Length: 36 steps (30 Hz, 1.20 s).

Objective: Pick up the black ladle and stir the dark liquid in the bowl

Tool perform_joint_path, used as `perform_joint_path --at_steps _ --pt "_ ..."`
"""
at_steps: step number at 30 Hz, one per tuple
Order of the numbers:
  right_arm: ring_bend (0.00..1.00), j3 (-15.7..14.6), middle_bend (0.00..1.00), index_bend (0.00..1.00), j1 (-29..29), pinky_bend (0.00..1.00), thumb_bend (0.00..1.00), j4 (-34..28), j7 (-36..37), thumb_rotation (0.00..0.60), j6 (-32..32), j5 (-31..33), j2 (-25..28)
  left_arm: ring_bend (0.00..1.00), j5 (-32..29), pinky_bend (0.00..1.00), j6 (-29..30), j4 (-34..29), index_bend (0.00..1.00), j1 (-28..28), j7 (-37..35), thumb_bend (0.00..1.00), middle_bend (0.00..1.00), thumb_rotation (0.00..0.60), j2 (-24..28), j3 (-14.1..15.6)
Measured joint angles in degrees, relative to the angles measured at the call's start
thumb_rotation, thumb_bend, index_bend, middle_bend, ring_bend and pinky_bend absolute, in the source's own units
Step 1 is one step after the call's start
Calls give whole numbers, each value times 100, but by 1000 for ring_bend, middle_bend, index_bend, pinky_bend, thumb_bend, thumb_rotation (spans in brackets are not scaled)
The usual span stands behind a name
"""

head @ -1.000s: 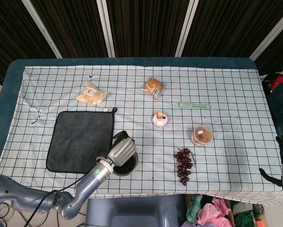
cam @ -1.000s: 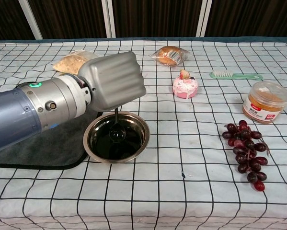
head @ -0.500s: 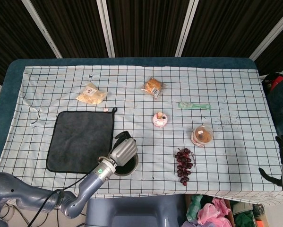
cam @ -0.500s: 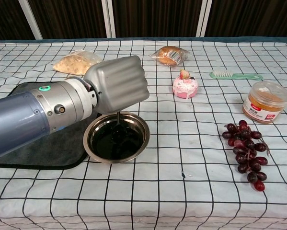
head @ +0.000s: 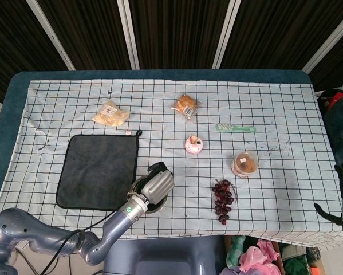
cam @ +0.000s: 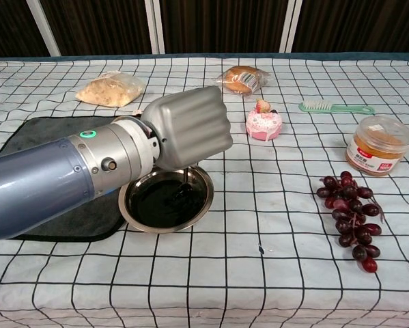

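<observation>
While left hand (cam: 188,126) grips ladle (cam: 183,183), bowl (cam: 132,213) holds dark liquid (cam: 156,203).

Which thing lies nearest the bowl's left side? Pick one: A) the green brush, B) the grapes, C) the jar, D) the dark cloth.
D: the dark cloth lies right beside the bowl on its left, while the grapes, brush and jar all lie off to its right.

No text is legible. The jar (cam: 379,145) carries a red-and-white label and the wrapped bun (cam: 243,79) a small white sticker, but the print on both is too small to read.
</observation>
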Motion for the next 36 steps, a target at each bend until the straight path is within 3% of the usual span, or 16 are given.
perform_joint_path --at_steps 11,22,28,36 --pt "61 2 8 31 -12 217 113 -10 34 600 28 -25 18 795 33 745 18 -585 649 26 -300 480 931 600 70 115" --pt "61 -16 8 31 -6 217 114 -39 -72 600 29 -45 0 795 214 745 150 -1283 650 204 -587 480 931 600 743 574" --pt "61 -26 8 31 8 217 114 -50 -138 600 10 -46 -19 795 217 745 165 -1193 651 298 -812 480 931 600 1051 709" --pt "61 -27 8 31 13 217 114 -47 -134 600 -9 -30 -21 795 70 745 36 -714 650 252 -960 481 931 600 1047 587"
